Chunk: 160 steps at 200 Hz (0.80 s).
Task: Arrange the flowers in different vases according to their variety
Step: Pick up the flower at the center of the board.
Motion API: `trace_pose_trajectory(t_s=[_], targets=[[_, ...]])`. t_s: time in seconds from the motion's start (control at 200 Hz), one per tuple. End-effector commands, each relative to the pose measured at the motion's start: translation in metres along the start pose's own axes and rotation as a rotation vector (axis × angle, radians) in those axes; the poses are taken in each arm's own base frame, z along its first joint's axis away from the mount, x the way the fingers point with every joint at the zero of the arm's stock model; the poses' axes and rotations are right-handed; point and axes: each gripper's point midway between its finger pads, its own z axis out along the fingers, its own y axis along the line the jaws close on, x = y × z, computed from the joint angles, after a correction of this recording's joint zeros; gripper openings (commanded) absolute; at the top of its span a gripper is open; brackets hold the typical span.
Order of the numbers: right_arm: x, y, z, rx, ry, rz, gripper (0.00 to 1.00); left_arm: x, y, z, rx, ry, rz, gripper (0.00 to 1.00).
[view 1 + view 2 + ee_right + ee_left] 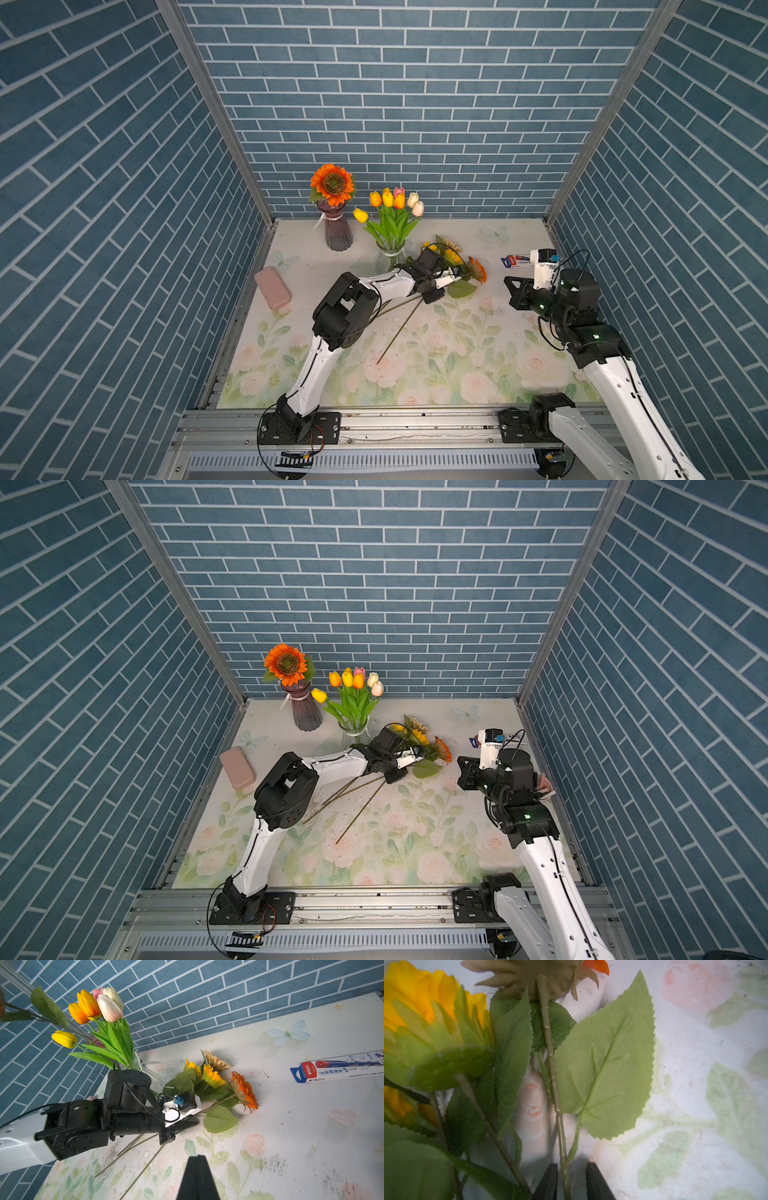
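At the left of a top view lies a pink case point(272, 287), no part of the job. Right of it, at the back, the purple vase point(337, 232) holds one orange sunflower point(332, 184). Next along, the clear vase point(390, 258) holds the tulips point(392, 203). Just right of that vase the loose sunflowers point(453, 255) lie heaped on the mat point(457, 353), stems pointing to the lower left.

The left gripper point(572, 1169) is down among them. In the left wrist view its jaws stand narrowly apart on either side of one stem point(553, 1076), and a sliver of light beside it shows there is no firm pinch yet. At the far right, past a pen box point(515, 261), the right gripper point(195, 1162) is pressed together and empty.

The step in hand looks like picking up one sunflower. The next move calls for closing on that stem alone, lifting it clear of the neighbouring leaves and carrying it left to the purple vase.
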Motion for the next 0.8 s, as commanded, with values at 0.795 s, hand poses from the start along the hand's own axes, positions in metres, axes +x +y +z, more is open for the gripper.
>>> trace_pose_trajectory(t_s=[0.795], targets=[[-0.004, 0.006, -0.016, -0.011, -0.043, -0.051, 0.0, -0.078, -0.044, -0.12, 0.001, -0.167, 0.053, 0.0]])
